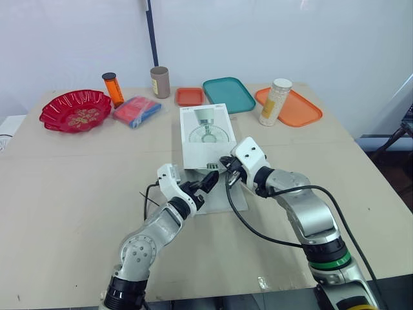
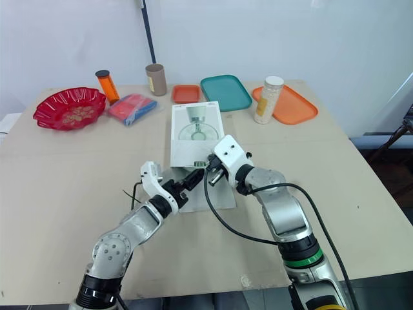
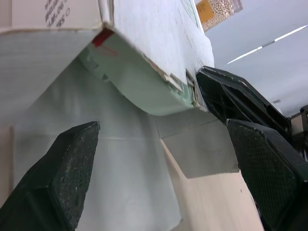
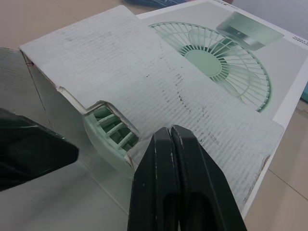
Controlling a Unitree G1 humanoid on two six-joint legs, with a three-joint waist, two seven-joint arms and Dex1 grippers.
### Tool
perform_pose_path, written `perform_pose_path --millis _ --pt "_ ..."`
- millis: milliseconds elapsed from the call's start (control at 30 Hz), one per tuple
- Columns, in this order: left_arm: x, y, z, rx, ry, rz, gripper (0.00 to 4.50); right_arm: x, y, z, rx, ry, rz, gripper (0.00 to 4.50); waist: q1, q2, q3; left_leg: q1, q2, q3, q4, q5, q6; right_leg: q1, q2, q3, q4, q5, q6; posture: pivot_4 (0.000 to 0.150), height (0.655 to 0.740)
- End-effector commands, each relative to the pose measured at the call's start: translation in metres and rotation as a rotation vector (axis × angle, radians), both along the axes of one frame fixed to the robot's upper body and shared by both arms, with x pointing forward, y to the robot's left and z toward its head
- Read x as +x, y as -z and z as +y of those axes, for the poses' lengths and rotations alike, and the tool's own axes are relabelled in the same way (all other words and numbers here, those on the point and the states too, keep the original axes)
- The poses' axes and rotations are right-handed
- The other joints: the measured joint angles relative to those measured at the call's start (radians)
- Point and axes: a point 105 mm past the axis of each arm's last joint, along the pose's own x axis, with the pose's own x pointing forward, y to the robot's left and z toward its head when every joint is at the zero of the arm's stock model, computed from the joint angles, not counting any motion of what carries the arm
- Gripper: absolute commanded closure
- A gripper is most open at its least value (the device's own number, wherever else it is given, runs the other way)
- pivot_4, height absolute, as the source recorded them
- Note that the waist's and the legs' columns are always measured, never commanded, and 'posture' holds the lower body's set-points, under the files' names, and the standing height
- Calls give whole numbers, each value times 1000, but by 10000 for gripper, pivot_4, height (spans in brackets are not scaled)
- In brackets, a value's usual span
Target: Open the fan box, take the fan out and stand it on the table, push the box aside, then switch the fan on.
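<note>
The white fan box (image 1: 206,132), printed with a green fan, lies flat mid-table with its near end open. One flap (image 1: 222,196) lies flat on the table. In the opening I see the pale green fan (image 4: 109,127), also the fan (image 3: 144,89). My left gripper (image 1: 206,182) is open at the box's near end, its fingers (image 3: 67,178) spread across the opening and holding nothing. My right gripper (image 1: 227,166) is shut, with its fingertips (image 4: 171,144) over the top flap at the near right corner and nothing between them.
Along the back stand a red bowl (image 1: 75,110), an orange bottle (image 1: 113,88), a blue-red packet (image 1: 137,111), a brown cup (image 1: 160,82), a small orange tray (image 1: 190,96), a teal tray (image 1: 228,94), and a bead jar (image 1: 275,102) on an orange tray (image 1: 303,110).
</note>
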Motion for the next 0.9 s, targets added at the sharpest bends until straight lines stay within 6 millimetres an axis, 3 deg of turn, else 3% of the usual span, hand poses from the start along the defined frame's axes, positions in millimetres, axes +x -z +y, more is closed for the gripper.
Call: perform_pose_path --millis 33,267,633,733,900 --pt "12 -9 5 -31 -68 -42 263 -6 18 6 -27 -22 70 45000 0 0 0 0 0 0 0 0 0 0 0 0 0 0 0 1500 7400" --pt "23 -6 0 -42 -105 -37 263 -6 18 6 -29 -21 68 45000 0 0 0 0 0 0 0 0 0 0 0 0 0 0 0 1500 7400" --pt "23 -5 -17 -112 -89 -22 263 -5 17 8 -32 -24 66 45000 0 0 0 0 0 -1 0 0 0 0 0 -1 0 0 1 1500 7400" --pt "20 -3 -19 -136 -82 2 6763 -6 16 8 -31 -25 67 45000 0 0 0 0 0 -1 0 0 0 0 0 -1 0 0 1 1500 7400" --pt "18 -1 -26 -254 -56 64 6763 -5 15 10 -29 -30 67 45000 0 0 0 0 0 -1 0 0 0 0 0 -1 0 0 1 1500 7400"
